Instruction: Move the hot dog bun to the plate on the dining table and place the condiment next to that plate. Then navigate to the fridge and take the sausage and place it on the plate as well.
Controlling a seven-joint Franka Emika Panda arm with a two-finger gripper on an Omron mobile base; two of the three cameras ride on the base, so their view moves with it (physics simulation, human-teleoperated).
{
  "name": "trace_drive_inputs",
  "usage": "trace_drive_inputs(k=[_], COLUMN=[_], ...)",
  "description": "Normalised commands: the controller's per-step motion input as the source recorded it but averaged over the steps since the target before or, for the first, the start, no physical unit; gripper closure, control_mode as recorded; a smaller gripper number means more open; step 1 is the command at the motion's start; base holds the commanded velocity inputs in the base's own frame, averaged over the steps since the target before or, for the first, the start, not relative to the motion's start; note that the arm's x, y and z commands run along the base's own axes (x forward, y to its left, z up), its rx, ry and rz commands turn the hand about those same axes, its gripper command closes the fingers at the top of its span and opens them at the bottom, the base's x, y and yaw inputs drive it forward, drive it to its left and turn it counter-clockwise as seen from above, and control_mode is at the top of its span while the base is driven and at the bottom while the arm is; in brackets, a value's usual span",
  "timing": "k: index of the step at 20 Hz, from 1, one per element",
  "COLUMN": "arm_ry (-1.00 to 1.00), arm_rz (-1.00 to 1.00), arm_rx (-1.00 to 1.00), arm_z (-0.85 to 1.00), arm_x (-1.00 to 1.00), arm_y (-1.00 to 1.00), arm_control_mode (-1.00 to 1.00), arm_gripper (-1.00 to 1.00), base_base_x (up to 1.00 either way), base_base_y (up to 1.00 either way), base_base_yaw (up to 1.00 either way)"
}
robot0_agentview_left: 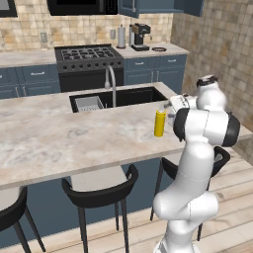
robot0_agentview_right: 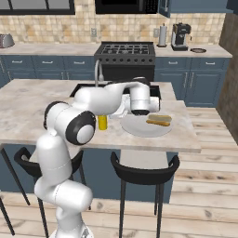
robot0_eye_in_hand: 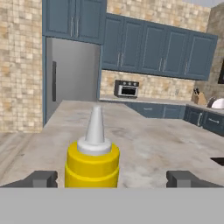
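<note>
I see my hand spread wide, fingers either side of the bottle, not touching it; bottle upright on the marbled tabletop; plate with bun just beside; fridge far ahead.

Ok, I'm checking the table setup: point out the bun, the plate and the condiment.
bun (robot0_agentview_right: 159,121): right base view, its top side.
plate (robot0_agentview_right: 139,128): right base view, bare left part.
condiment (robot0_agentview_left: 159,123): left base view, yellow body.
</note>
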Motion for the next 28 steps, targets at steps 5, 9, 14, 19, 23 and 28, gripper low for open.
trace_drive_inputs(k=[5,9,14,19,23,28], arm_ry=[-0.01,-0.03,-0.02,0.00,0.00,0.06], arm_rz=[-0.12,-0.14,-0.16,-0.19,-0.28,-0.38], arm_rx=[-0.02,-0.08,-0.08,-0.08,-0.08,-0.09], arm_z=[0.62,0.69,0.63,0.62,0.49,0.27], arm_x=[-0.11,-0.30,-0.59,-0.78,-0.79,-0.72], arm_y=[-0.15,-0.14,-0.02,0.02,0.18,0.36], arm_control_mode=[-1.00,-1.00,-1.00,-1.00,-1.00,-1.00], arm_gripper=[-1.00,-1.00,-1.00,-1.00,-1.00,-1.00], base_base_x=[0.00,0.00,0.00,0.00,0.00,0.00], base_base_y=[0.00,0.00,0.00,0.00,0.00,0.00], base_base_yaw=[0.00,0.00,0.00,0.00,0.00,0.00])
